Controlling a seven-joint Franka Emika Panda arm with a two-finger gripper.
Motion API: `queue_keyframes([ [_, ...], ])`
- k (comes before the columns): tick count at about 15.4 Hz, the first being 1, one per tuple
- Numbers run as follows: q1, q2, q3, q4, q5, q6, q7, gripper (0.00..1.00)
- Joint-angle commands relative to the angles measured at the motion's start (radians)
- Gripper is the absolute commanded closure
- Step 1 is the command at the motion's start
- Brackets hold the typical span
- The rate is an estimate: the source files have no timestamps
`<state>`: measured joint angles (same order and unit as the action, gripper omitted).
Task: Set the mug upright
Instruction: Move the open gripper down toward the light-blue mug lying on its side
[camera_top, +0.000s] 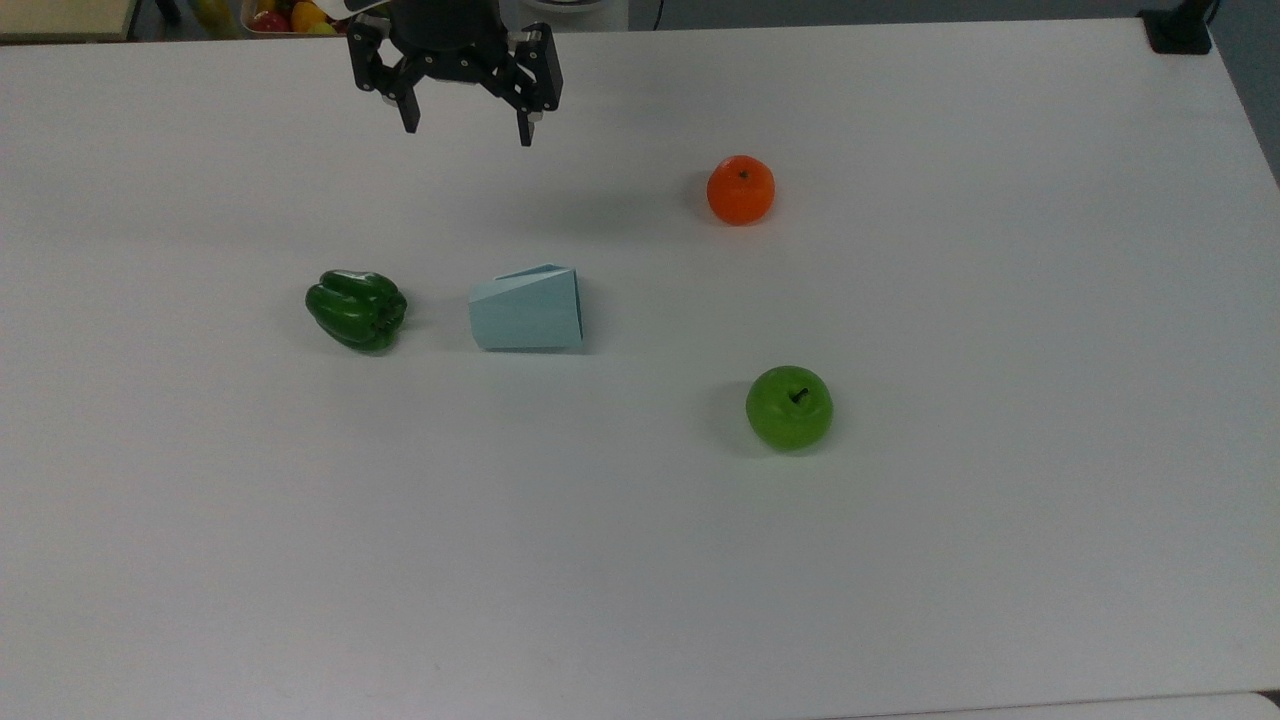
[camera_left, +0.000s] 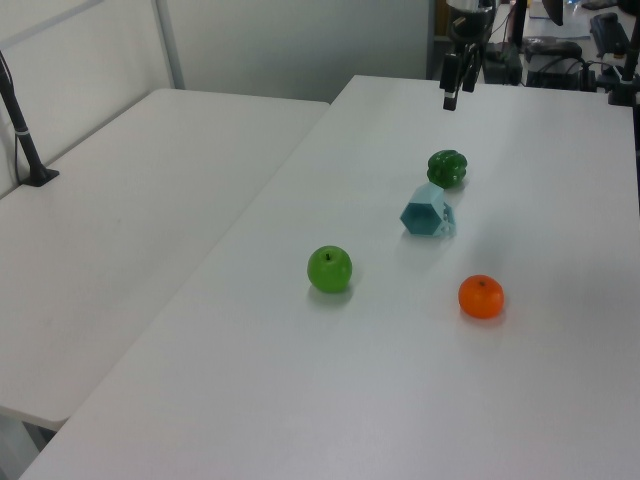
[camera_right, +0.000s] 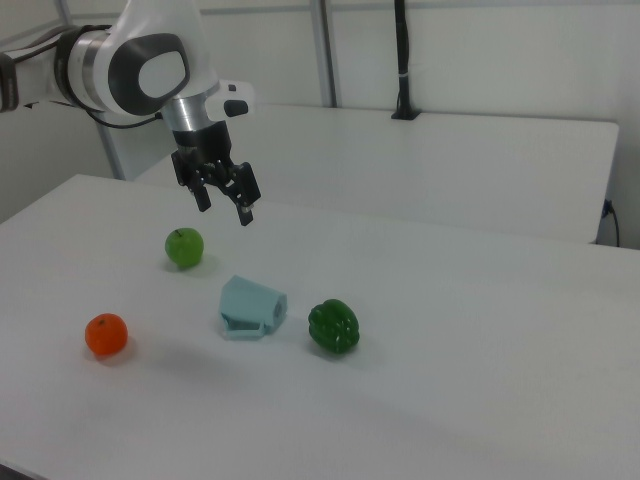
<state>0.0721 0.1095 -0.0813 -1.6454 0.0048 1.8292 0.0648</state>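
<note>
The black two-finger gripper (camera_top: 468, 124) hangs above the white matte table (camera_top: 900, 520) with its fingers spread apart and nothing between them. The pale light-blue faceted mug (camera_top: 527, 309) lies on its side on this table, below the gripper. Beside the mug sits a dark green bell pepper (camera_top: 357, 309). Farther from the mug are a green apple (camera_top: 789, 406) and an orange fruit (camera_top: 741, 189). A second white table (camera_left: 130, 200) stands alongside.
</note>
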Motion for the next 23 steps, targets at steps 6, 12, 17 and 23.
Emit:
queue_keyframes([
  [6,0.0,-0.021,-0.002,-0.001,0.023,-0.011,-0.011,0.0],
  [12,0.015,0.004,0.011,0.001,0.007,0.001,-0.011,0.0],
  [17,0.063,0.024,0.067,0.012,-0.184,0.001,0.117,0.0],
  [23,0.119,0.145,0.153,-0.014,-0.501,0.025,0.297,0.0],
])
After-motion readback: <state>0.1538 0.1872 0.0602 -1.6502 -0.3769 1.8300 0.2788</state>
